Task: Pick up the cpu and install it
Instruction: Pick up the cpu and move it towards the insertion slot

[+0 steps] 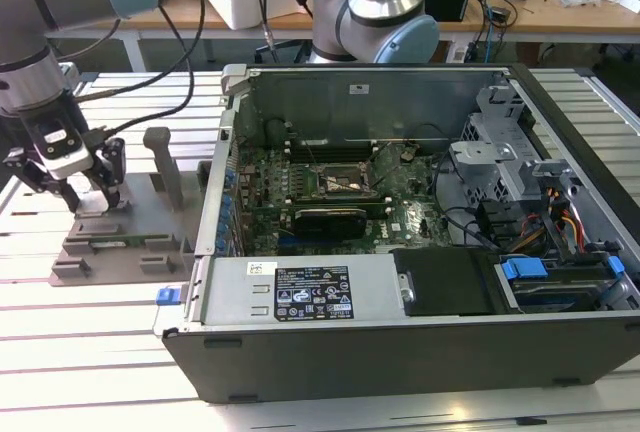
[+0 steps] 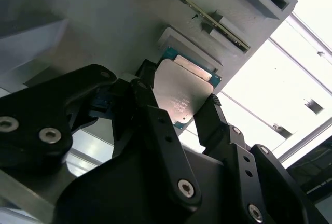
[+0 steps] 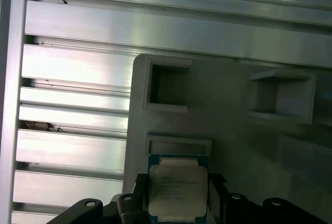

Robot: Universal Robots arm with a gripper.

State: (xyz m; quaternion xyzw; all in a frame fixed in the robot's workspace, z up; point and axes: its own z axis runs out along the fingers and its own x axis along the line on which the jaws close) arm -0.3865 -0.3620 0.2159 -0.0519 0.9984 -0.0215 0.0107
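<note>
**Fingers clamped on the cpu at the holder**

The fingers (image 2: pixel 210 117) are closed on the cpu (image 2: pixel 182 86), one black pad against each of two opposite edges. The silver top plate faces both wrist cameras, and a thin green rim shows along the far edge. In the first wrist view the cpu (image 3: pixel 178 185) lies between the fingers (image 3: pixel 217 185). Its edge nearest the wrist shows at the very bottom of that view. Whether its underside rests on the holder (image 3: pixel 233 130) or hangs clear of it cannot be told. A shallow rectangular recess of the holder lies just beyond the cpu's far edge.

In the exterior view the fingers (image 1: pixel 110 177) reach low over the grey holder (image 1: pixel 120 242), at the exterior view's left. From there the cpu shows as a pale plate between them. An upright post (image 1: pixel 165 167) of the holder stands near the fingers, on the side toward the case (image 1: pixel 420 352).

The holder lies on the slatted metal worktop (image 1: pixel 90 352). The open case stands just beside it at the exterior view's right, its side wall close to the holder's edge. Bare worktop lies in front of the holder. A second arm (image 1: pixel 375 12) rises behind the case, cut off above.
</note>
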